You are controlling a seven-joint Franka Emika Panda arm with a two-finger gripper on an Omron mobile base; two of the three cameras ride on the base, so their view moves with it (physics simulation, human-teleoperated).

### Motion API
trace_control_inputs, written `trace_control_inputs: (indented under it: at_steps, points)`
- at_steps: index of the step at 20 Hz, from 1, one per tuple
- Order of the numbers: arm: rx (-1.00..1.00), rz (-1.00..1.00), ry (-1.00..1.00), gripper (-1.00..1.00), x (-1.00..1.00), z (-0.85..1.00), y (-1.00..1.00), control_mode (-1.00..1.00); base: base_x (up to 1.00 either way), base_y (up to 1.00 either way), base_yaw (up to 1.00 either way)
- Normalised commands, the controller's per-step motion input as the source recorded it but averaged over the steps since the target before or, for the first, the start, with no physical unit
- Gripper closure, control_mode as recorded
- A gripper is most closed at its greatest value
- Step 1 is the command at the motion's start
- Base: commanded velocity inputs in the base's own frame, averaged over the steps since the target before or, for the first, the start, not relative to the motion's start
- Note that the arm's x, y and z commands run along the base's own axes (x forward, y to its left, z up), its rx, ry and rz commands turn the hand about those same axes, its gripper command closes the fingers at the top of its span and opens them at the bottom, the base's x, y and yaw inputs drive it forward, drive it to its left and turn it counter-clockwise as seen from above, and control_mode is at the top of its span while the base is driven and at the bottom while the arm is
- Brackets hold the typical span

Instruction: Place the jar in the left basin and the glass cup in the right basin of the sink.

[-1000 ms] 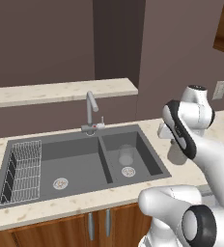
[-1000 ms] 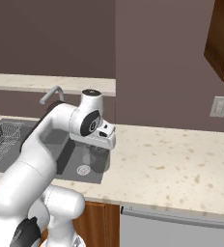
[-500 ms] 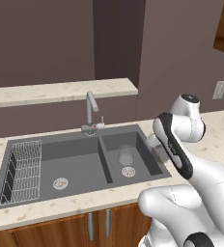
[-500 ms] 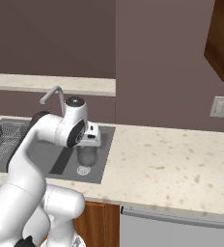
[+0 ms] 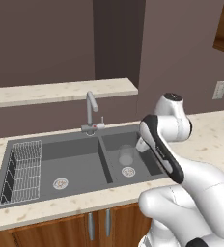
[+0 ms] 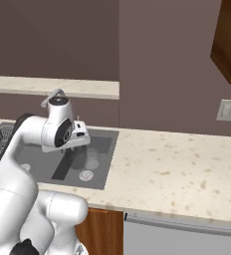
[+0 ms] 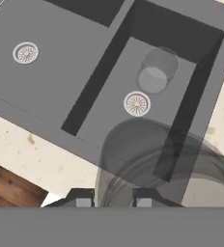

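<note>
The cup (image 5: 126, 155) already stands in the right basin (image 7: 115, 116), far of its drain. The gripper (image 7: 113, 198), fingers clamped on the jar (image 7: 147, 164), hangs over that basin's near edge; next it must carry left, over the divider, into the left basin (image 5: 73, 166).

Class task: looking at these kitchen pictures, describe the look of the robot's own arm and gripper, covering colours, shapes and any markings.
The glossy white arm is built of rounded, bulbous segments with dark bands and round dark caps at the joints. The two-finger gripper ends in small, dark, blocky tips with paler pads. No cables show, but a dark band bears small lettering.
</note>
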Motion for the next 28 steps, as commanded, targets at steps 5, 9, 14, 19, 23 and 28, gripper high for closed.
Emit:
trace_control_inputs:
  at_steps: [5, 9, 14, 19, 23, 28]
  points:
    - [-0.1, 0.19, 0.0, 1.0, 0.0, 0.11, 0.4, -1.0, 0.0, 0.0, 0.0]
    - [-0.12, 0.17, 0.02, 1.0, 0.0, 0.1, 0.41, -1.0, 0.0, 0.0, 0.0]
    - [-0.14, 0.14, 0.01, 1.0, 0.0, 0.06, 0.4, -1.0, 0.0, 0.0, 0.0]
    - [-0.08, 0.09, 0.04, 1.0, -0.01, 0.04, 0.4, -1.0, 0.0, 0.0, 0.0]
    - [-0.01, 0.09, 0.0, 1.0, -0.03, 0.01, 0.39, -1.0, 0.0, 0.0, 0.0]
    - [0.0, 0.06, 0.04, 1.0, -0.01, 0.0, 0.42, -1.0, 0.0, 0.0, 0.0]
